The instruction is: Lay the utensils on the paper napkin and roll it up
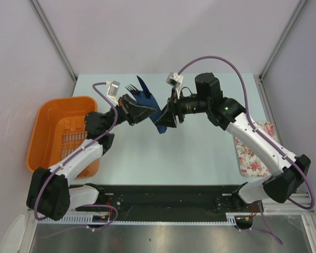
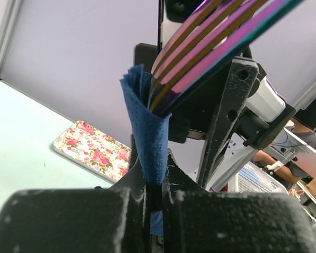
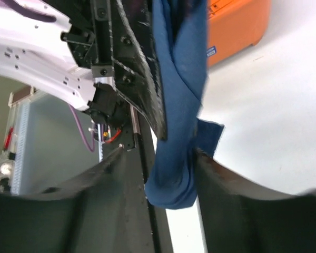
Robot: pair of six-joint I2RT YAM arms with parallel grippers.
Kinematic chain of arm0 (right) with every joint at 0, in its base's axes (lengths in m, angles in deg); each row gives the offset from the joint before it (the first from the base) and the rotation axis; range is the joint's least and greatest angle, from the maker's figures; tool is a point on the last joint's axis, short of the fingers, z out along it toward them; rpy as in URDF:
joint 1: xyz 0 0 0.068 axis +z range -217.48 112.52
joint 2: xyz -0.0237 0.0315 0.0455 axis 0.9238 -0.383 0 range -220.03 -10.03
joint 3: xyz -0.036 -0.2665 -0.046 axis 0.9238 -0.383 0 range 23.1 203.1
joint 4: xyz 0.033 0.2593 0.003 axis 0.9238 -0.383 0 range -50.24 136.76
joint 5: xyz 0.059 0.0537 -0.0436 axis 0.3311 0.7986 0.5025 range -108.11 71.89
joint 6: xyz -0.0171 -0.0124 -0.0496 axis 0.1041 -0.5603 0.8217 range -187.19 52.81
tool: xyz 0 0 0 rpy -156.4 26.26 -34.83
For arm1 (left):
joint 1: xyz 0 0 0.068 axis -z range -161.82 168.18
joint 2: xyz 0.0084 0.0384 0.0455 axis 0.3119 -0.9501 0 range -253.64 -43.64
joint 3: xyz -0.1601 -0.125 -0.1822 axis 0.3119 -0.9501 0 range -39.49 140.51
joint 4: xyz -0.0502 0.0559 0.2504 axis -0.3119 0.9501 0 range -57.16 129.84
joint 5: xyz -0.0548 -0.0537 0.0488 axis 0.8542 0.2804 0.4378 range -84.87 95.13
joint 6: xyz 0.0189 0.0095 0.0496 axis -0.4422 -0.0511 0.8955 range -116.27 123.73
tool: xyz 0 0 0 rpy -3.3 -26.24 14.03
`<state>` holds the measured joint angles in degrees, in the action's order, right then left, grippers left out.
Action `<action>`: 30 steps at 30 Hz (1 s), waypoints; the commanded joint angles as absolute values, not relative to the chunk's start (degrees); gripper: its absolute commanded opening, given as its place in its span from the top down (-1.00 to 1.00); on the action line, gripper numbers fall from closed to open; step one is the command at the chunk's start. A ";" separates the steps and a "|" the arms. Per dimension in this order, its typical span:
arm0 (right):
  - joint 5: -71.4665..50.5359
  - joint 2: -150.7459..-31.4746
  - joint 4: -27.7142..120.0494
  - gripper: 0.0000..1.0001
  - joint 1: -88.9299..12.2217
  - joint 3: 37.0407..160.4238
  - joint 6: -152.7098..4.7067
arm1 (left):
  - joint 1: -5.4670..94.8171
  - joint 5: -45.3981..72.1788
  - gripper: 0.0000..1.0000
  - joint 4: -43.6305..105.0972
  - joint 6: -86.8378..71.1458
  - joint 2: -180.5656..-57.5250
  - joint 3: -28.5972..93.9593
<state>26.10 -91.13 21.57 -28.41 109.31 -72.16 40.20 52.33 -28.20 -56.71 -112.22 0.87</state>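
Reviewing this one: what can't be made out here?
1. How many utensils sit in the paper napkin: partly wrapped, handles cut off by the left wrist view's top edge.
2. Whether the open right gripper touches the napkin: right wrist view, blurred close fingers.
3. The napkin's lower end: left wrist view, hidden behind the left gripper.

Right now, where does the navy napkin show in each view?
Top external: centre, paper napkin between left gripper and right gripper.
Left wrist: centre, upright, pinched by the left gripper, utensils poking out.
Right wrist: centre, hanging between the right gripper's fingers.
Shared landmark: left gripper, seen in all three.
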 commanded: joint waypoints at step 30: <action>37.10 -93.35 25.51 -0.28 -34.16 106.24 -83.37 | 38.57 52.59 1.00 -32.11 -56.91 -113.60 6.74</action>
<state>37.27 -93.29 30.93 -32.70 102.45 -84.55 39.37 54.10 -26.76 -58.72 -114.79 4.26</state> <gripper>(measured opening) 0.546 0.044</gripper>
